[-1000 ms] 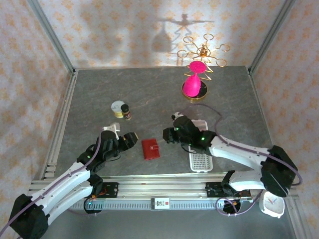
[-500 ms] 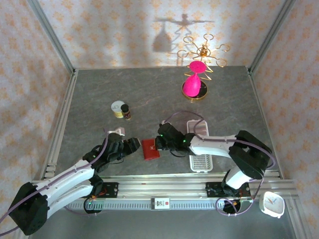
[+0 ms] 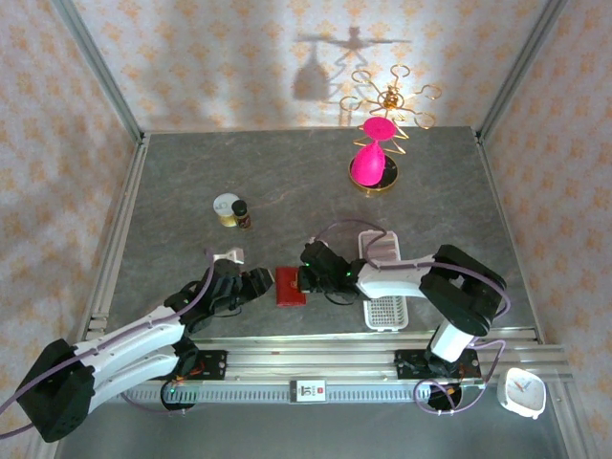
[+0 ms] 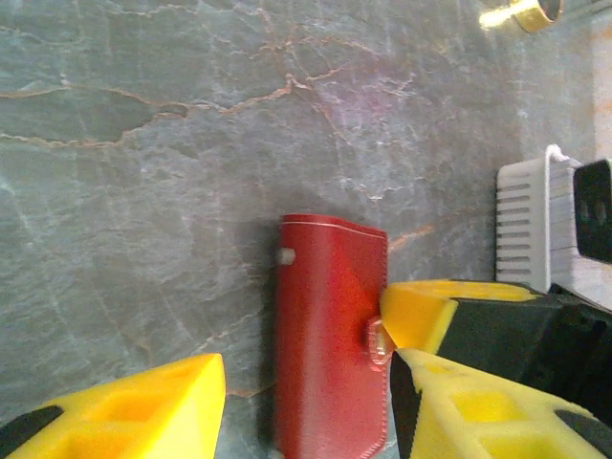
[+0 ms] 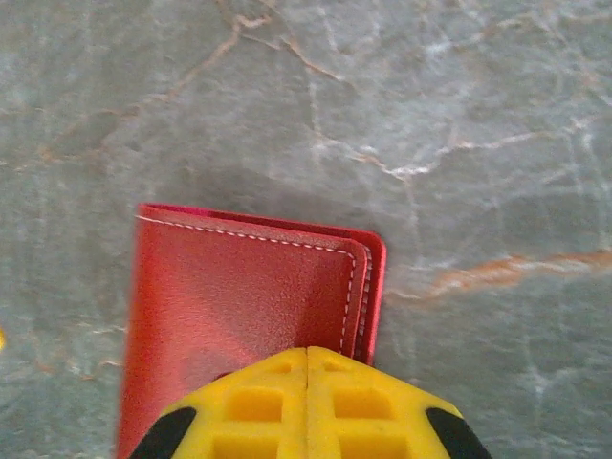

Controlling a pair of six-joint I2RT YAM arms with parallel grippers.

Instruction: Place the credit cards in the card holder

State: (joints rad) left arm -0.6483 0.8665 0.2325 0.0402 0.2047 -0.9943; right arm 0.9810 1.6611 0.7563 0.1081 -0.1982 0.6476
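Closest to us, past the bench's right corner, sits a small white clock (image 3: 521,392). A bit further on, the red card holder (image 3: 290,286) lies flat and folded shut on the grey bench (image 3: 191,172), between the two arms.

The left fingers (image 3: 255,281) are just to its left, low over the bench. They stand partly wide with nothing in them. From the left wrist we see the card holder in the gap ahead of them.

The right fingers (image 5: 306,382) are on the other side. They are pressed tight together, and their yellow tips meet the card holder at the edge with the small snap tab (image 4: 376,339). We cannot tell if they pinch the tab.

Just right of them lies a long white tray (image 3: 385,311). Further back stand a little round jar (image 3: 226,207) and a dark bottle (image 3: 243,215), side by side. Farthest off is a pink thing (image 3: 371,161) on a gold stand (image 3: 390,98).
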